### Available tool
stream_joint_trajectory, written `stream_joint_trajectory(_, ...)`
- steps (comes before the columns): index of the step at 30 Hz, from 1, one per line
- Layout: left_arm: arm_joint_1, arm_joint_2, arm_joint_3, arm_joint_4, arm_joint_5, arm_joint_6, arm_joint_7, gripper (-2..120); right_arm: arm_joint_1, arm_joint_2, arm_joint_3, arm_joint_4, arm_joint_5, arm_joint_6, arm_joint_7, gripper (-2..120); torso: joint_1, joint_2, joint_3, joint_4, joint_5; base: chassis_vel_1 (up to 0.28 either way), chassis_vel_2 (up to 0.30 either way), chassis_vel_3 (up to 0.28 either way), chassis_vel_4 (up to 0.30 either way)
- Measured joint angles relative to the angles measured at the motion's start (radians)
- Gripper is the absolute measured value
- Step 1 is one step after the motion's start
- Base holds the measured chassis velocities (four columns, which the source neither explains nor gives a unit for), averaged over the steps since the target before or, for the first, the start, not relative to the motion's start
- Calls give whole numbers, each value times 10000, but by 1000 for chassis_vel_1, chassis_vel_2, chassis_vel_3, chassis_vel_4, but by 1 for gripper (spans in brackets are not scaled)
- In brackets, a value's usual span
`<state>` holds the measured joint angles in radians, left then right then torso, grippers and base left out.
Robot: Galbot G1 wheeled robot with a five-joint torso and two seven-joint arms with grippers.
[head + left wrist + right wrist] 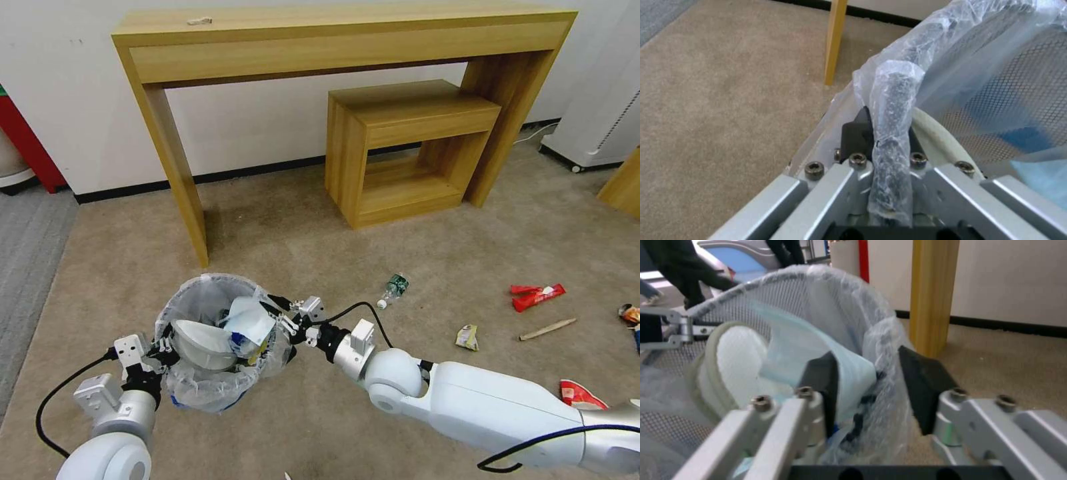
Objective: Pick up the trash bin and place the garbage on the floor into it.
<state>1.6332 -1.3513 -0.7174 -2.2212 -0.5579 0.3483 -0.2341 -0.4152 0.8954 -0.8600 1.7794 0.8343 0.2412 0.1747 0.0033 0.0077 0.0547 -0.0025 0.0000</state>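
The left hand (160, 348) is clamping the near rim of the trash bin (213, 373), its fingers (858, 133) pinched tight on the bag-wrapped mesh edge, and is holding the bin tilted above the floor (280, 227). Just across the bin's mouth from it, the right hand (283, 320) is sitting at the opposite rim with its jaws partly open, one finger (822, 380) inside the liner against the blue face mask (853, 373) and the other outside the rim. A white slipper (200, 340) is lying in the bin between the two hands. Beyond the right hand, on the carpet, a clear bottle (395, 288) is lying on its side; farther off to the right are resting a crumpled wrapper (468, 337), a wooden stick (547, 329) and a red packet (537, 295). Past the bin, a wooden table (333, 40) is standing against the wall.
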Motion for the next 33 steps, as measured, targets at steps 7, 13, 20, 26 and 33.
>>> stream_joint_trajectory(7,12,-100,85,3,85,2,29,1,-106,6,29,42,-151,-62,112,68,0,0,0,0,0,0,0,0,0)
stream_joint_trajectory(13,107,15,158,185,120,122,37,1,-102,91,246,163,-131,-125,258,88,-1,0,0,0,0,0,0,0,0)
stream_joint_trajectory(20,77,149,226,253,76,172,36,1,-160,43,344,201,-237,-317,338,96,0,0,0,0,-1,0,0,0,0)
stream_joint_trajectory(26,141,216,323,31,92,173,117,1,162,-55,-241,209,-319,-861,799,80,-1,0,0,-1,1,0,0,0,0)
stream_joint_trajectory(33,145,153,508,-123,179,158,205,1,1048,88,-1055,143,-142,-1027,1023,82,-1,0,0,0,-1,0,0,0,0)
